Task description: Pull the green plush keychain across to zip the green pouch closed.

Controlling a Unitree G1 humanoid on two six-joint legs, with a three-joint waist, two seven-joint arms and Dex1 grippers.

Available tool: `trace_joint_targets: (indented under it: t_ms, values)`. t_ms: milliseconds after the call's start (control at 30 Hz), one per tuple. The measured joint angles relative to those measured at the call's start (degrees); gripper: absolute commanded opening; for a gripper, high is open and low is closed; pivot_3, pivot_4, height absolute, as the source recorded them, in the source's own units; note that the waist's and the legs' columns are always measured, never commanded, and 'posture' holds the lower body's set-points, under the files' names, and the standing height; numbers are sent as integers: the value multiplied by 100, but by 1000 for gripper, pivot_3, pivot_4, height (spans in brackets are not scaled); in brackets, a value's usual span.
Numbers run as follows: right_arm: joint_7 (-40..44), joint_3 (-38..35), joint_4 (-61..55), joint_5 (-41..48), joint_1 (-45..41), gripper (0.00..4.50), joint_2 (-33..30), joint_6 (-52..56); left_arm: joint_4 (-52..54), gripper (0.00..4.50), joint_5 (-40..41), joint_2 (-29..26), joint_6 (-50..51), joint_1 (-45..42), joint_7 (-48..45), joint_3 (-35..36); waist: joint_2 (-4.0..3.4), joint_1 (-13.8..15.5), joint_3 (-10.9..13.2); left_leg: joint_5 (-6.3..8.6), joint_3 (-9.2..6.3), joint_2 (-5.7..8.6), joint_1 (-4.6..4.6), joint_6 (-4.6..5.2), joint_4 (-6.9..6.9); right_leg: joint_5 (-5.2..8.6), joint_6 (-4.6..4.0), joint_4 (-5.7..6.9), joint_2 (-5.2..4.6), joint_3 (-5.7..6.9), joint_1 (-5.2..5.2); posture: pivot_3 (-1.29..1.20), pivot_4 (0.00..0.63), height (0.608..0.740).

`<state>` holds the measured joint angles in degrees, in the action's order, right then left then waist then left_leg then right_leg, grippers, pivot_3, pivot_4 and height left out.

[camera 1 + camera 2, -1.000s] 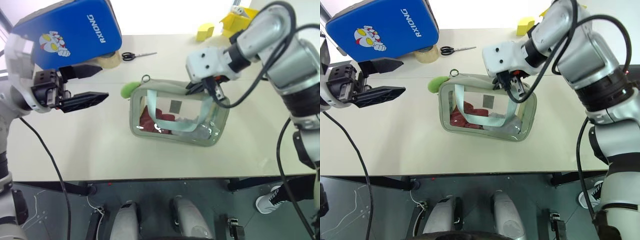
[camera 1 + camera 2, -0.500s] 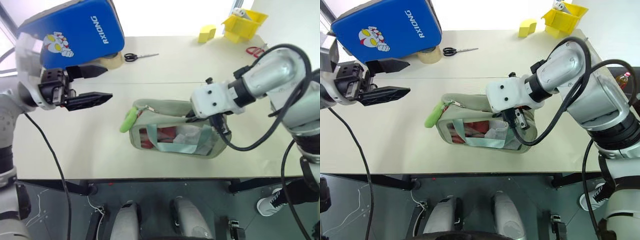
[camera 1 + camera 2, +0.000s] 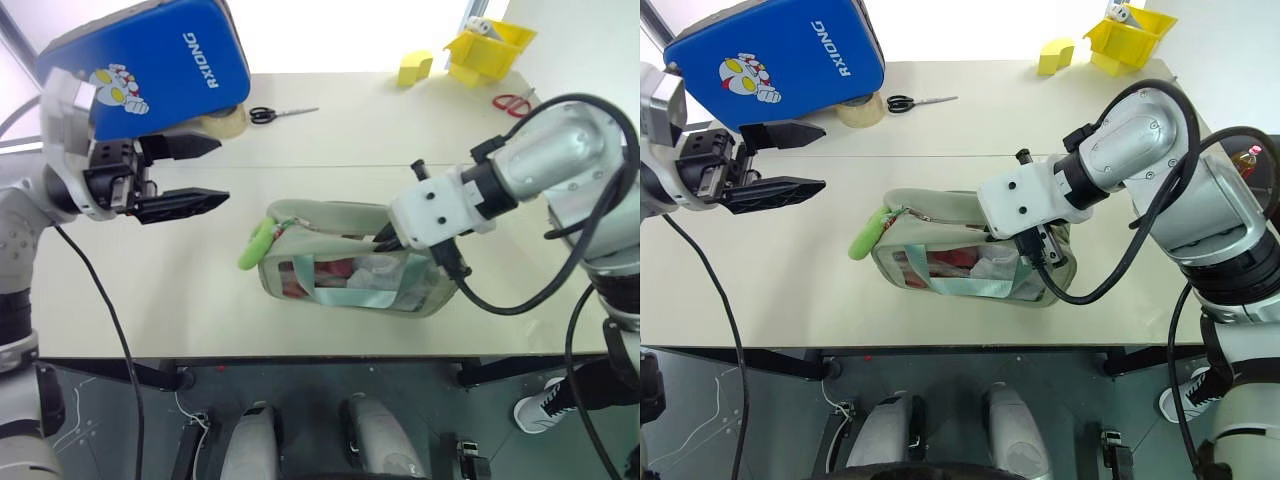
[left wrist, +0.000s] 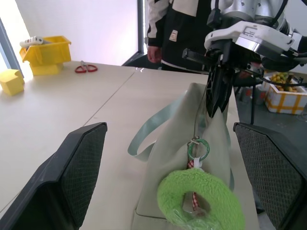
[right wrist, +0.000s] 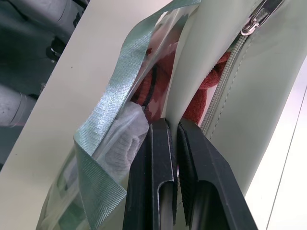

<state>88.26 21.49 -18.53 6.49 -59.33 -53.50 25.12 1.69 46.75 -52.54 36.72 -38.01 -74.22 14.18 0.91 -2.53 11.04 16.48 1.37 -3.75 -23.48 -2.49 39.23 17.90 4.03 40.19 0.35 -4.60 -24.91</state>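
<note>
Pinching the green pouch (image 3: 345,262)'s soft top edge, the right gripper (image 5: 173,143) was seen pressed together. The left gripper (image 3: 190,172) was held spread, well apart. The green plush keychain (image 3: 256,244), hanging at the pouch's left end, was judged light, squashy, best gripped mid-body.

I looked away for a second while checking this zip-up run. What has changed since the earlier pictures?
The right gripper, shut on the green pouch at its edge, has pulled it toward the robot and tipped it from lying flat to standing up. The green plush keychain now hangs at the pouch's end. The left gripper stays open, apart from the keychain; the blue case and scissors are unmoved.
</note>
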Motion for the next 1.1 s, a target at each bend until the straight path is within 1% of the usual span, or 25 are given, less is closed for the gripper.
trace_joint_targets:
  t_ms: [400,533,633,800,867,967,1100]
  values:
    - [206,-35,537,74,0,43,-3,-565,19,4500,1,23,24,0,-6,-8,0,9,0,0,-1,1,1,0,1,0,0,-1,-1,1,3,0,150,737]
    - [284,-83,541,132,27,43,-18,-628,19,4500,0,30,45,0,-30,-60,0,8,0,0,-1,1,1,0,1,0,0,-1,-1,1,3,0,150,737]
    - [260,-131,510,155,105,950,-42,-541,19,4500,0,34,48,0,-52,-108,0,9,0,0,-1,1,1,0,1,0,0,-1,-2,1,4,0,150,737]
    - [124,-191,444,177,196,3350,-114,-98,18,4500,0,35,50,-3,-67,-173,-1,7,0,0,-1,1,2,0,1,0,0,-1,-2,0,3,0,150,737]
    - [108,-461,384,344,230,4326,-328,170,18,4500,0,40,50,-12,-77,-194,-2,13,1,0,0,1,2,0,1,0,0,-1,-2,0,3,0,150,737]
    - [125,-1117,228,704,300,4326,-803,575,16,4500,-3,43,49,-23,-106,-205,-1,27,1,0,0,1,2,0,0,0,0,-3,-2,0,4,0,150,737]
    - [126,-1945,-222,1115,1084,4326,-1484,927,18,4500,-5,56,47,-39,-135,-217,0,36,0,0,0,1,6,0,0,0,0,-6,0,1,11,0,150,737]
